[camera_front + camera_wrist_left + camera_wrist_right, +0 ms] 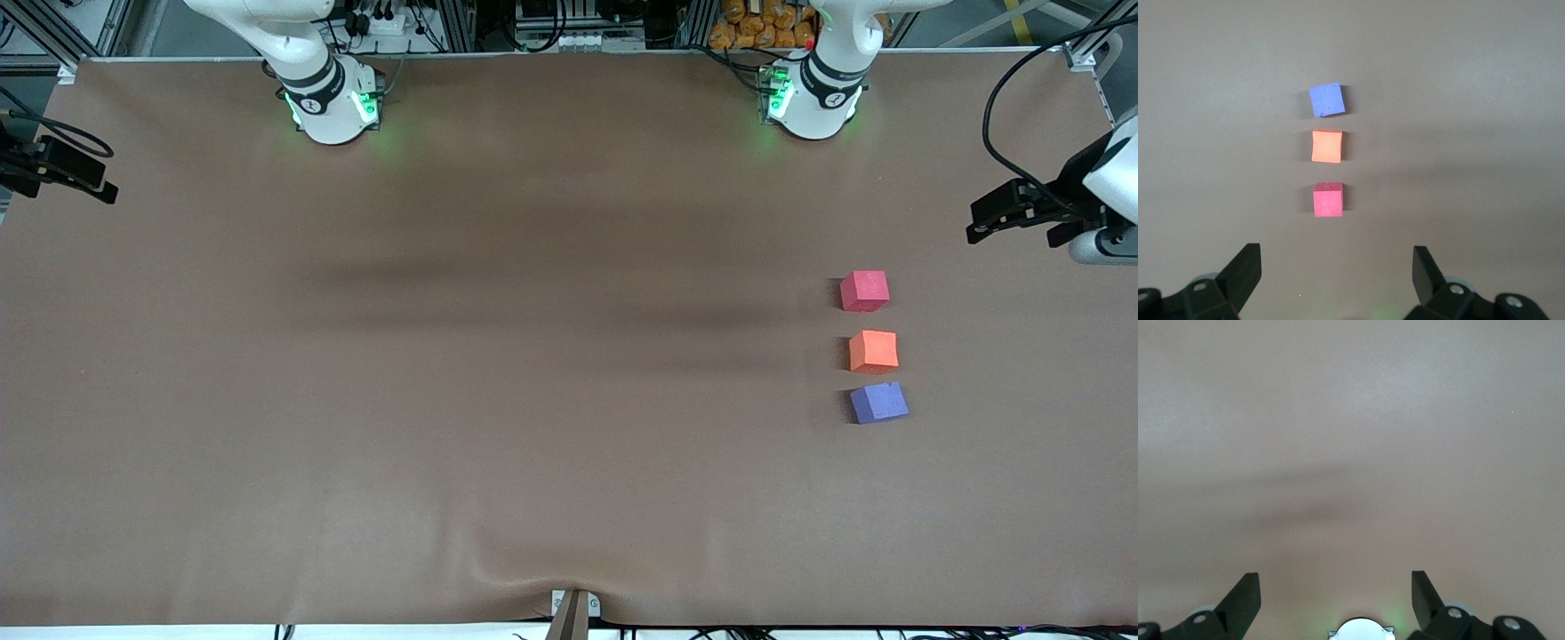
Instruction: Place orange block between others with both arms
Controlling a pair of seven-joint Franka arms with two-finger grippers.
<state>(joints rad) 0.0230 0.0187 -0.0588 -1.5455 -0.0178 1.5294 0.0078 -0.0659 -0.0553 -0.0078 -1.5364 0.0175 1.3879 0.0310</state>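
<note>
The orange block (873, 351) (1327, 146) sits on the table toward the left arm's end, in a line between the others. The pinkish-red cube (864, 291) (1328, 200) lies farther from the front camera and the purple-blue cube (878, 403) (1327, 99) nearer to it, with small gaps between them. My left gripper (1337, 267) hangs high over bare table short of the pinkish-red cube, open and empty. My right gripper (1336, 587) is open and empty, high over bare table. Both hands show in the front view.
The brown table cover (498, 373) has a wrinkle at its front edge (533, 578). Both arm bases (331, 107) (813, 102) glow green at the back edge. My black grippers with cables hang at the table's two ends (62, 169) (1022, 209).
</note>
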